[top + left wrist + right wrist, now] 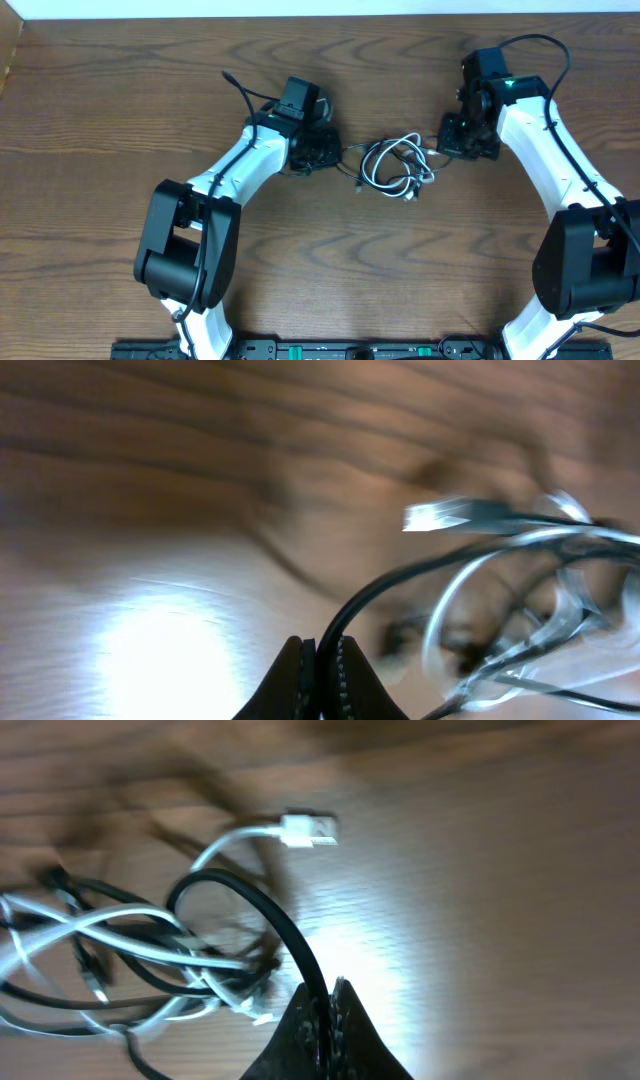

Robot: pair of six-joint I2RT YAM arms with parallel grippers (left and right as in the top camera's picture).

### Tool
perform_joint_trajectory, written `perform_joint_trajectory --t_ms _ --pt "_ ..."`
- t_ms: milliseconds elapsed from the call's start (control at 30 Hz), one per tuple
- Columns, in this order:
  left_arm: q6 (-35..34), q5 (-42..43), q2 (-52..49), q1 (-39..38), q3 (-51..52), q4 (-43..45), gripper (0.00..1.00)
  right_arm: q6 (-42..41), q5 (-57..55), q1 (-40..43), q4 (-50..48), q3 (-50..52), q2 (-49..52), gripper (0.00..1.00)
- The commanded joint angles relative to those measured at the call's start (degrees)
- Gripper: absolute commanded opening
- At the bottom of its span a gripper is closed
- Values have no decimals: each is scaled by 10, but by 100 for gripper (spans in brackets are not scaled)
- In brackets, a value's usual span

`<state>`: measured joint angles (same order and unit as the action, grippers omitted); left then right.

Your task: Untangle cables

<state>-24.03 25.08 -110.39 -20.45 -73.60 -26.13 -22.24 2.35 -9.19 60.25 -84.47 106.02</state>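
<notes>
A black cable (pixel 378 152) and a white cable (pixel 400 172) hang tangled in loops above the wooden table between my two arms. My left gripper (pixel 322 155) sits just left of the tangle, shut on the black cable (pixel 400 575), which runs up out of its jaws (pixel 322 650). My right gripper (pixel 452 143) sits just right of the tangle, shut on the black cable (pixel 255 900) too, with the cord between its jaws (pixel 328 995). The white cable's plug (pixel 308 828) hangs free above the table. Its loops (pixel 520 610) show blurred in the left wrist view.
The wooden table (pixel 120 90) stretches round the tangle. A thicker black robot wire (pixel 240 88) trails off the left arm at the back. The arm bases stand at the front corners (pixel 185 250).
</notes>
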Motion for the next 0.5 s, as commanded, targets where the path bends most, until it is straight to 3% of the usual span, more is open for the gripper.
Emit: perform_joint_trajectory --t_ms 0,200,467 --pt "6 -80 -12 28 6 -5 7 2 -93 -11 26 -42 -33 1" --pt "8 -78 -4 99 6 -32 8 41 -27 9 68 -114 -101 1" --pt "80 -94 68 195 6 -81 7 59 39 83 81 -130 -194 1"
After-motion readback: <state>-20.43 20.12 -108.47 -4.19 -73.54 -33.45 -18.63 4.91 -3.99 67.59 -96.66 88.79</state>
